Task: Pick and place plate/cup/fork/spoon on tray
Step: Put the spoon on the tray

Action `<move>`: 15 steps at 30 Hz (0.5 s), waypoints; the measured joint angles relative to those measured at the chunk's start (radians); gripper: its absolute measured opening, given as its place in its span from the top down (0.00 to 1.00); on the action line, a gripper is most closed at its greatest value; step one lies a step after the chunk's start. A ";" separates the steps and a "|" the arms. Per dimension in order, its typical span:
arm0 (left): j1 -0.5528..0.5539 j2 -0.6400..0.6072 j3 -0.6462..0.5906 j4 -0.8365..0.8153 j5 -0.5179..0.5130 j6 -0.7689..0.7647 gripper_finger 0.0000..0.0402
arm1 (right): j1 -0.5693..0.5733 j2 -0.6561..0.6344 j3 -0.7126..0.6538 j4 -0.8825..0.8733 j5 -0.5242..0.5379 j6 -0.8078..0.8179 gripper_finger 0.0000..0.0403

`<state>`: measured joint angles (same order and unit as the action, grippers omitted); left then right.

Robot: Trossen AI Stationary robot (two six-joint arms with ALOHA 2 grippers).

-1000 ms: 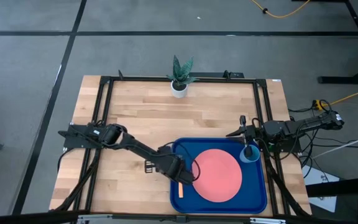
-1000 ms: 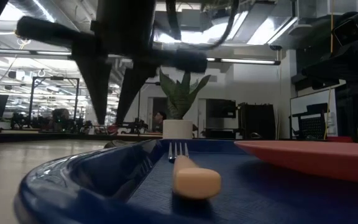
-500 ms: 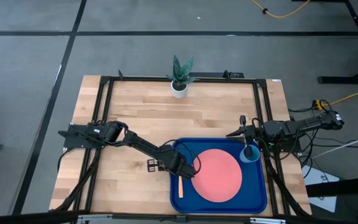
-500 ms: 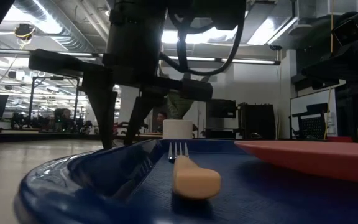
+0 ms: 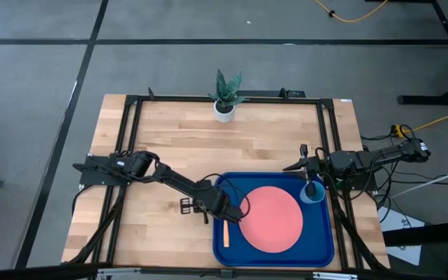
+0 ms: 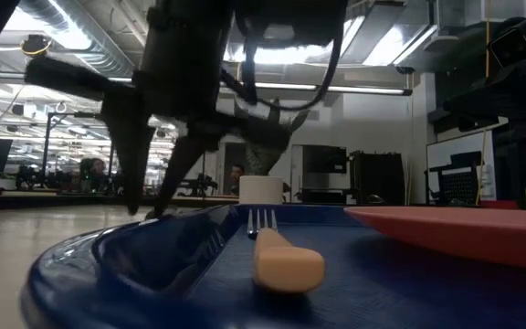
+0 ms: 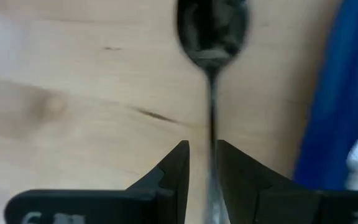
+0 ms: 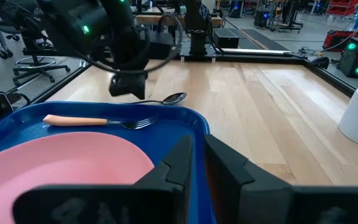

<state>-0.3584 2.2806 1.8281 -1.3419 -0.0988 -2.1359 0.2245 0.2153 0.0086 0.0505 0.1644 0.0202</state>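
- We are seeing the left gripper [image 7: 202, 163] sitting over the bare wood just outside the tray [image 5: 321, 233], at its left rim; its fingers [image 7: 174, 168] are part open at the thin handle of the spoon [image 7: 212, 37], not yet closed on it.
- The spoon's bowl is pointing straight out ahead of those jaws, over the tabletop [image 5: 177, 148]; in the right wrist view the spoon [image 8: 166, 99] is lying just beyond the tray's far edge.
- The fork [image 5: 226, 234] is lying inside the tray along its left side, just beside the left jaws, tines toward them.
- The plate [image 5: 271, 218] is resting flat mid-tray.
- The right gripper [image 5: 311, 183] is waiting at the tray's right back corner, directly over the cup [image 5: 314, 194]; its jaws are standing nearly closed with nothing between them.
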 joint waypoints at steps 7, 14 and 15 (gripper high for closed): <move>-0.003 -0.038 0.003 -0.002 -0.057 -0.004 0.82 | 0.000 0.000 0.000 0.000 0.000 0.000 0.89; -0.003 -0.039 -0.013 0.016 -0.064 -0.002 0.82 | 0.000 0.000 0.000 0.000 0.000 0.000 0.89; -0.003 -0.039 -0.020 0.015 -0.065 -0.002 0.82 | 0.000 0.000 0.000 0.000 0.000 0.000 0.89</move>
<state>-0.3618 2.2414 1.8081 -1.3265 -0.1634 -2.1380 0.2249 0.2157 0.0086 0.0502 0.1646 0.0200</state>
